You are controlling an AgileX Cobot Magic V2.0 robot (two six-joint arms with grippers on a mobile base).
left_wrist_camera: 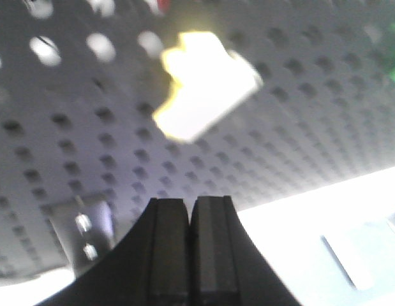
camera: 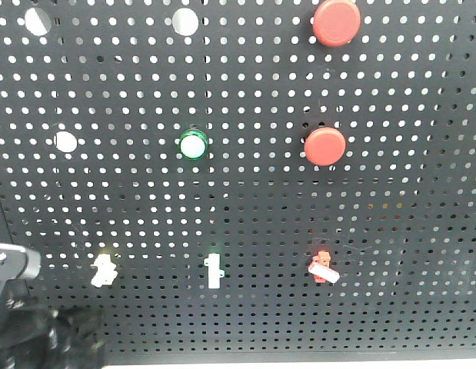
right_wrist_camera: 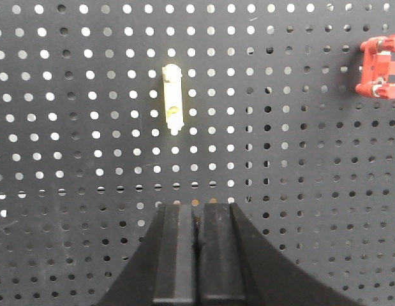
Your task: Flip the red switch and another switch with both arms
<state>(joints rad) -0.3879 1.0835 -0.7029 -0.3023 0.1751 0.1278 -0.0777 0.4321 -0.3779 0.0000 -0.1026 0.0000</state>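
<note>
The red switch [camera: 324, 266] sits at the right of the pegboard's bottom row, its white lever pointing down-right. It also shows in the right wrist view, where the red switch [right_wrist_camera: 378, 66] is at the top right. The yellow-based switch [camera: 104, 270] is at the left of that row. It looms close and blurred in the left wrist view as the yellow switch [left_wrist_camera: 207, 83], just above my left gripper [left_wrist_camera: 191, 205], which is shut and empty. My right gripper [right_wrist_camera: 197, 208] is shut and empty too, low on the board, well left of and below the red switch.
Between the two switches is a pale green-based toggle [camera: 214, 270], straight above the right gripper as the toggle [right_wrist_camera: 173, 99]. Higher up are two round red push buttons [camera: 324, 146] [camera: 336, 21] and a green-ringed white button [camera: 193, 144]. The left arm's grey end piece [camera: 13, 263] is at the lower left.
</note>
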